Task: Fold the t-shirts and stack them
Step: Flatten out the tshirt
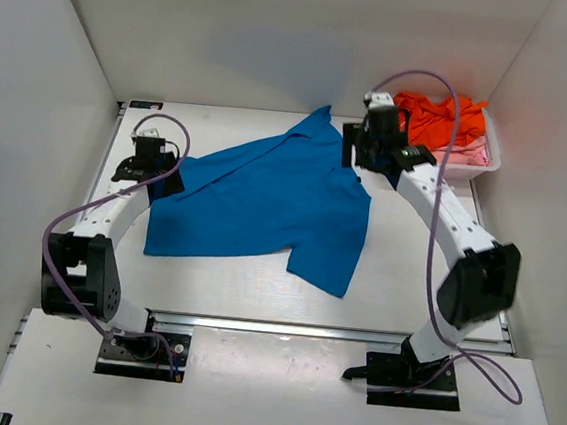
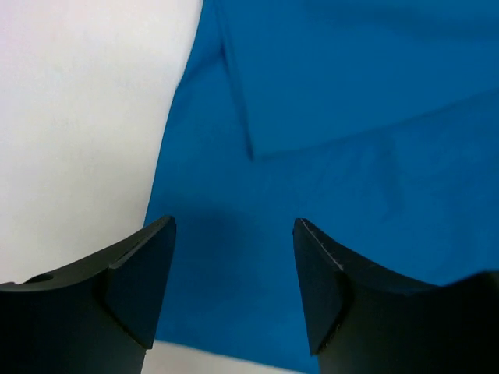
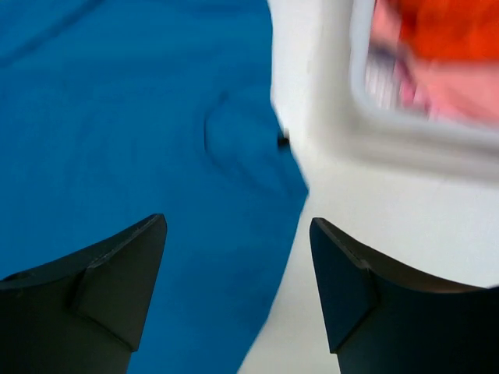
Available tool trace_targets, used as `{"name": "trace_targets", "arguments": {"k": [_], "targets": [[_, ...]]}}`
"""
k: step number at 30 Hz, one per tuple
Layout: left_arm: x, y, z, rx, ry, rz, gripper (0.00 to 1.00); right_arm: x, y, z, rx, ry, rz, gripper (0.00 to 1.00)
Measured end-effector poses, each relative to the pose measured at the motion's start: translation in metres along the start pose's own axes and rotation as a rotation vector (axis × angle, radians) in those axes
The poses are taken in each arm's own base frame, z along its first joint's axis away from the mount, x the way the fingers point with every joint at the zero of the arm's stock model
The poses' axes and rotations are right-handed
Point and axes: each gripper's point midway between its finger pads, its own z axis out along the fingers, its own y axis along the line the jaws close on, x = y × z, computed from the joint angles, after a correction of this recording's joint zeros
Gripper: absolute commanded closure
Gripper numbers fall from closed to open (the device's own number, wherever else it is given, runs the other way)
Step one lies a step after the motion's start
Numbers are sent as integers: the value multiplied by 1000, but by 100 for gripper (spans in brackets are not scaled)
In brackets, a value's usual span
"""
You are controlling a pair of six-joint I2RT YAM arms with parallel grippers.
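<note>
The blue t-shirt [image 1: 264, 206] lies spread but rumpled on the bench [image 1: 397, 284]. The left jaws hover open over its 9 o'clock edge, and the right jaws hover open over its 1 o'clock edge. The orange t-shirt [image 1: 438, 122] waits in the basket [image 1: 484, 166] at 2 o'clock. The first fold looks pending: both jaws must lower and pinch the edges.

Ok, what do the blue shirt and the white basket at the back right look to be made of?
Blue shirt: soft matte cloth, probably a cotton-like knit; it lies limp with creases and soft folds. Basket: white, seemingly rigid plastic with a smooth rim and slotted wall, though the right wrist view blurs it.
</note>
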Motion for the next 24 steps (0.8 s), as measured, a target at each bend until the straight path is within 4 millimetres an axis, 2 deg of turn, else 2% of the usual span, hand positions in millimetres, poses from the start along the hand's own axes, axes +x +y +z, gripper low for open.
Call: {"name": "trace_targets", "arguments": {"k": [3,5,8,9,11,14,18,21,22,23,24], "targets": [[33,7,7,-12,111,52,34,54,-2,-23,-17,72,72,29],[49,13,12,-15,170,71,34,95,-3,-29,-14,137,106,29],[73,30,13,-42,250,80,28,155,9,-32,-35,262,127,28],[81,36,12,-53,275,85,24,172,15,-33,-46,298,133,28],[92,45,11,-68,310,93,23,196,24,-36,-69,352,145,26],[109,51,6,-78,367,119,24,222,33,-41,-90,409,158,26],[124,54,5,-84,424,154,28,237,39,-44,-92,429,184,25],[137,52,7,-79,472,164,47,249,36,-48,-81,438,219,26],[137,50,8,-72,473,168,57,253,35,-50,-76,444,229,25],[137,47,8,-67,474,173,61,257,34,-52,-72,451,236,25],[138,46,8,-60,476,179,73,262,33,-53,-68,458,244,24]]}}
